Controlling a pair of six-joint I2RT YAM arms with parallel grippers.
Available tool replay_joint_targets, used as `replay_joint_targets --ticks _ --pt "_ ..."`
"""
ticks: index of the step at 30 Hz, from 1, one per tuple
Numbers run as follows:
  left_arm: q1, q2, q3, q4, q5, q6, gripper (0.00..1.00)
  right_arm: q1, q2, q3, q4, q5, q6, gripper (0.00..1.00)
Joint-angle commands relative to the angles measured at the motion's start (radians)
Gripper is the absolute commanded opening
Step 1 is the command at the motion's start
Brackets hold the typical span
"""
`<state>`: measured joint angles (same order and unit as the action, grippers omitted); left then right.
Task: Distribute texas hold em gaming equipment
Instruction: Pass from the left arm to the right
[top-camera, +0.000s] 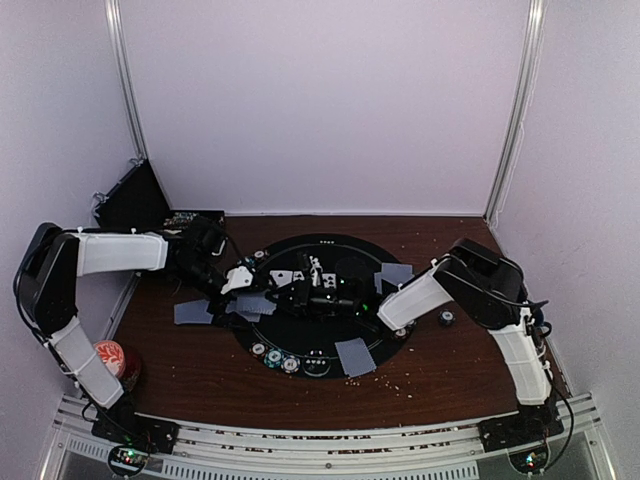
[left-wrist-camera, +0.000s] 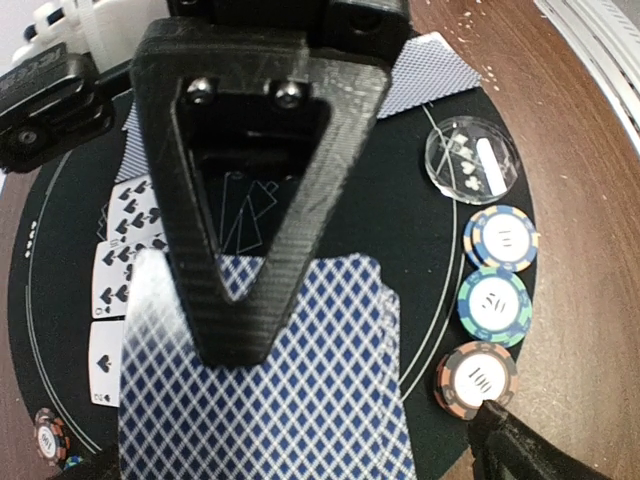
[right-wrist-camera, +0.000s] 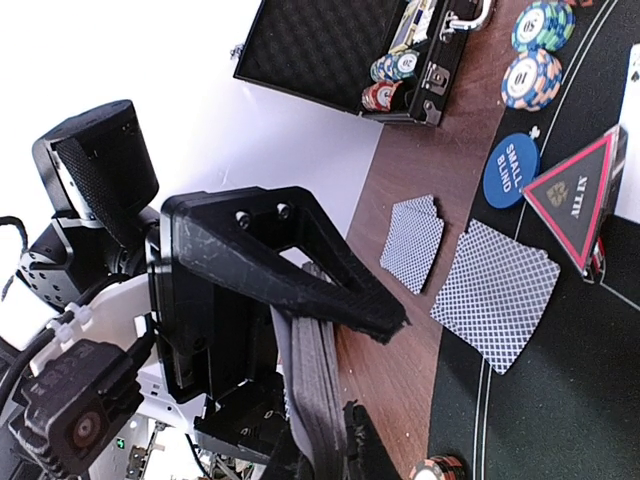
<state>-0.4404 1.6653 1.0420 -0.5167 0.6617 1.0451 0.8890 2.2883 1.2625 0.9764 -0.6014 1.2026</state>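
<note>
Poker chips (left-wrist-camera: 494, 303) in blue, teal and red lie in a row near the edge of the round black mat (left-wrist-camera: 420, 260), close to a clear round button (left-wrist-camera: 471, 157). The left claw (left-wrist-camera: 360, 390) gapes wide around a blue-backed deck held up above the mat, and face-up spade cards (left-wrist-camera: 120, 270) lie beyond it. The right claw (right-wrist-camera: 372, 375) is closed on this deck of cards (right-wrist-camera: 315, 390), seen edge-on between its fingers. Beyond it, one face-down pair (right-wrist-camera: 412, 240) lies on the brown tabletop (right-wrist-camera: 400, 170) and another pair (right-wrist-camera: 497, 295) overlaps the mat's rim. A blue small-blind button (right-wrist-camera: 510, 170) sits just beside the red triangle marker (right-wrist-camera: 580, 195). An open black case (right-wrist-camera: 330, 40) holding more chips stands near the tabletop's edge.
</note>
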Motion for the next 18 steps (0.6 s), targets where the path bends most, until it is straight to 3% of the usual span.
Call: replay_joint_targets --ticks 1,11,18 --pt "0.022 -0.052 -0.03 0.056 0.0 -0.081 0.98 -0.059 -0.073 -0.029 -0.034 0.085 -0.044 0.0" --pt "0.087 -0.038 -0.011 0.162 -0.015 -0.2 0.98 -0.178 -0.136 -0.048 -0.179 0.107 -0.121 0.0" --pt "0.097 -0.019 -0.003 0.185 -0.028 -0.227 0.98 -0.257 -0.113 0.034 -0.3 0.137 -0.166 0.0"
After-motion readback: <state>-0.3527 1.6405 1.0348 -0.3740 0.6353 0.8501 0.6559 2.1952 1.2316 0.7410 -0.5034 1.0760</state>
